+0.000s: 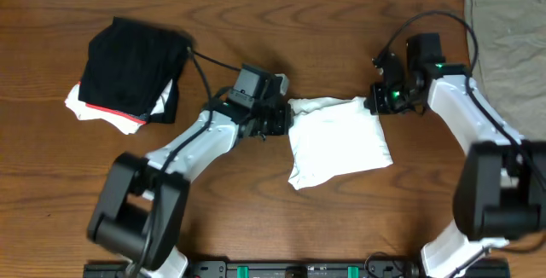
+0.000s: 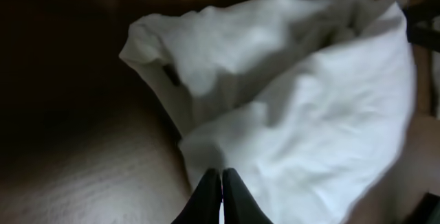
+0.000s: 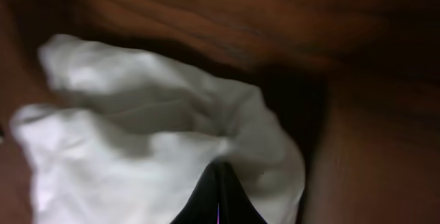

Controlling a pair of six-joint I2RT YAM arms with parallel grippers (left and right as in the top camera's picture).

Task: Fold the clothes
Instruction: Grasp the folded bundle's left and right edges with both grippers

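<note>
Pinching 2 far corners of the white T-shirt [image 1: 337,141] with left gripper [image 2: 221,177] and right gripper [image 3: 218,169], likely to fold that edge forward.

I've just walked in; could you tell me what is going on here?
Two robot arms are folding a partly folded white cotton T-shirt. The left gripper and right gripper are each shut on a far corner of it. A folded black garment with a red edge and a flat olive-grey cloth lie aside.
</note>
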